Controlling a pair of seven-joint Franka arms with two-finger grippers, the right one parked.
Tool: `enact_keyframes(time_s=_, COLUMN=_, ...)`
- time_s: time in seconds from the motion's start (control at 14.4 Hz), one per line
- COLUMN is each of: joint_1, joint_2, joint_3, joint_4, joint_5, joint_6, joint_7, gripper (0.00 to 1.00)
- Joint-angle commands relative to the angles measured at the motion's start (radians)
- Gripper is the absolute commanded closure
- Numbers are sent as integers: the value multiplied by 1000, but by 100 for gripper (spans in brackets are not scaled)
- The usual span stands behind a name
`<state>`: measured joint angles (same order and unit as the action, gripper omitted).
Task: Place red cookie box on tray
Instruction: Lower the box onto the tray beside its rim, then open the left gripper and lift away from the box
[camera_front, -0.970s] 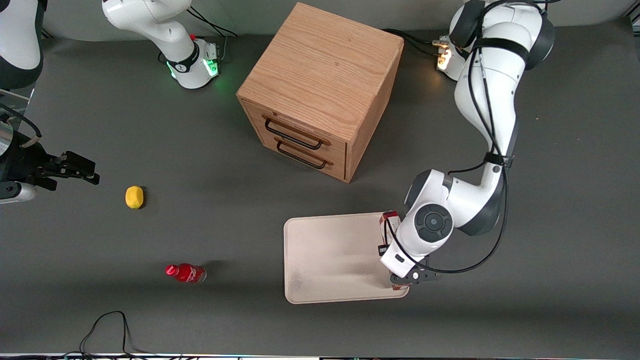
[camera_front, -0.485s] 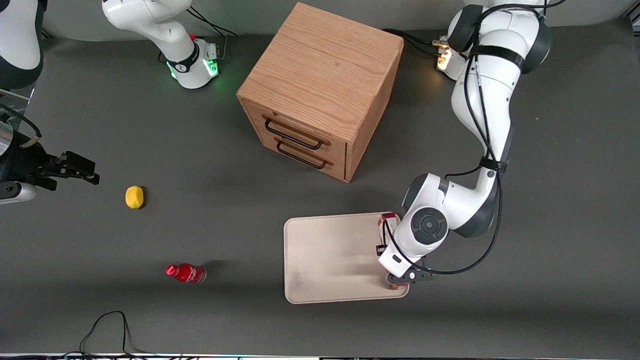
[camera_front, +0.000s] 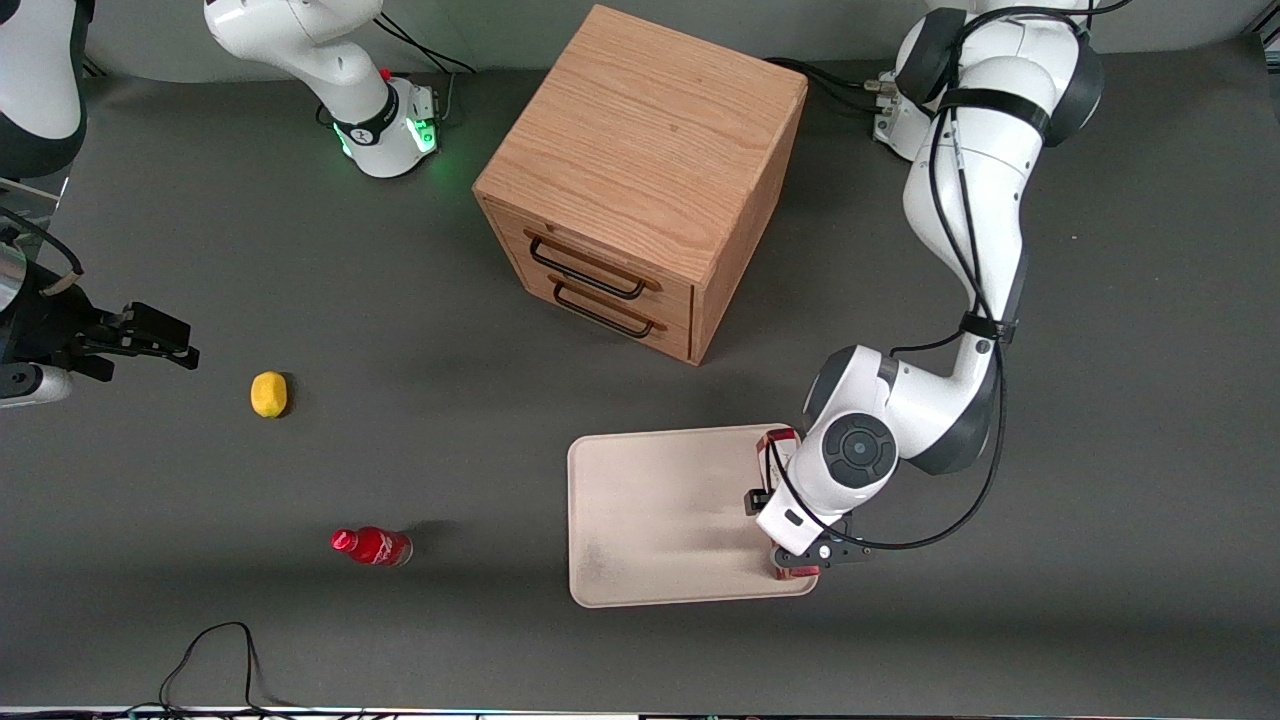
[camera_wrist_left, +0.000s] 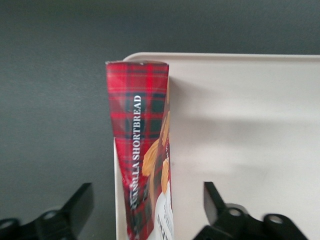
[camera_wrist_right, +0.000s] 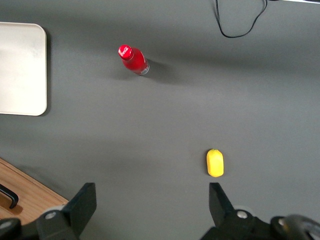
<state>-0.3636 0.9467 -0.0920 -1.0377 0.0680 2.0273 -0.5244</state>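
1. The box (camera_wrist_left: 142, 165), a slim card carton, is probably light, stiff along its length and easily dented; the long flat faces suit a hold.
2. It stands on its narrow side along the tray (camera_front: 660, 520) edge, lower right in the front view.
3. The gripper (camera_wrist_left: 147, 212) straddles it, fingers (camera_wrist_left: 80, 205) wide, both clear of the carton.
4. Most of the tray is bare, but the rim is close.

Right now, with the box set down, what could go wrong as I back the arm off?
The red cookie box stands on its narrow side right at the tray rim, so it could tip off the edge. The open tool straddles it; a sideways retreat could clip it.
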Motion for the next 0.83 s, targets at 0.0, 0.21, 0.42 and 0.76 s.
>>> enact_keyframes(time_s=0.0, joint_1=6, joint_2=-124, joint_3=-2, joint_4=-24, joint_5=7, joint_6=-137, joint_7=0, gripper=0)
enact_keyframes(time_s=0.21, joint_1=20, joint_2=-254, joint_3=-9, joint_4=-27, joint_5=3, joint_6=-287, joint_7=0, gripper=0)
enact_keyframes(time_s=0.42, joint_1=23, joint_2=-394, joint_3=-9, joint_4=-56, joint_5=4, joint_6=-401, joint_7=1, gripper=0)
enact_keyframes(time_s=0.76, joint_1=28, joint_2=-552, joint_3=-8, joint_4=-77, joint_5=6, joint_6=-524, joint_7=3, gripper=0)
